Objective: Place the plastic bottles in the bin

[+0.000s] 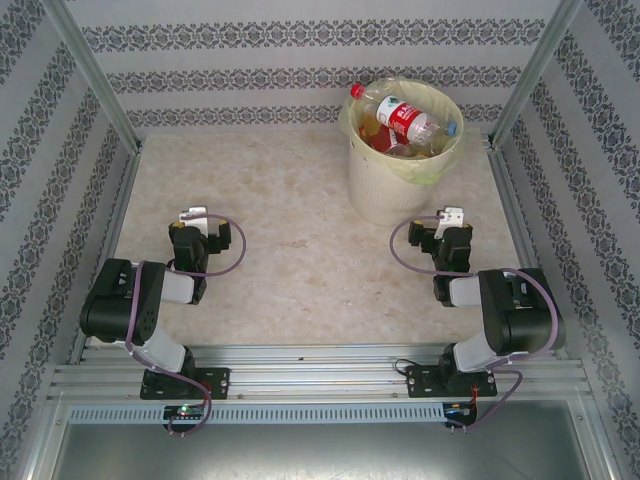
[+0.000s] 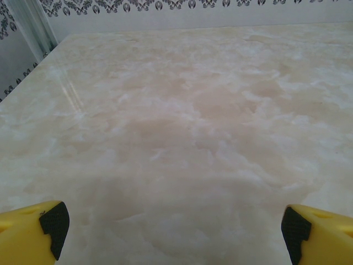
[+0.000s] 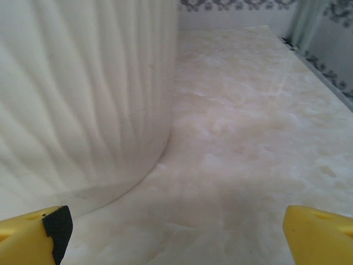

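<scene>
The bin [image 1: 388,192], a ribbed cream bucket lined with a pale yellow-green bag, stands at 1 o'clock on the table [image 1: 290,270]. Bottles [image 1: 408,122] fill it to the rim, topped by a clear one with a red label and cap. The left gripper [image 1: 193,216] and right gripper [image 1: 453,216] are spread wide, empty.

Bright, even light; faint glare streaks the table [image 2: 69,91]

The plastic bottles [image 1: 405,122] lie in the bin [image 1: 385,185], right of centre at the back of the table [image 1: 290,250].
</scene>
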### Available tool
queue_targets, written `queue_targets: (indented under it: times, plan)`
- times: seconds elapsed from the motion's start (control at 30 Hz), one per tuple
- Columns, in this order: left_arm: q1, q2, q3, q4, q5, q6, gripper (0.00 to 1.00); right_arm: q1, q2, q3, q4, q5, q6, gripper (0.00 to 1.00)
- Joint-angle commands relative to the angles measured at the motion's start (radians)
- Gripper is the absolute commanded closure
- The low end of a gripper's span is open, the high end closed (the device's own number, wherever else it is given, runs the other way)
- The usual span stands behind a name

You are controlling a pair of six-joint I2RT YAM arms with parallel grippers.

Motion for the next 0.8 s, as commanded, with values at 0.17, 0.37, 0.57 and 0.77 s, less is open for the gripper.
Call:
queue_targets:
  times: [0.17,0.37,0.57,0.77]
  plan:
    - [0.009,-0.008,0.007,-0.010,0.018,-0.012,0.00,-0.030,0.000,0.002,0.051,-0.081,0.006,0.02]
    - [0.009,-0.008,0.007,-0.011,0.018,-0.012,0.00,-0.027,0.014,0.067,-0.027,-0.133,-0.010,0.02]
    - [0.010,-0.008,0.007,-0.010,0.018,-0.012,0.00,-0.026,0.010,0.063,-0.027,-0.130,-0.011,0.02]
    - [0.009,-0.008,0.007,-0.011,0.018,-0.012,0.00,-0.026,0.010,0.065,-0.028,-0.130,-0.012,0.02]
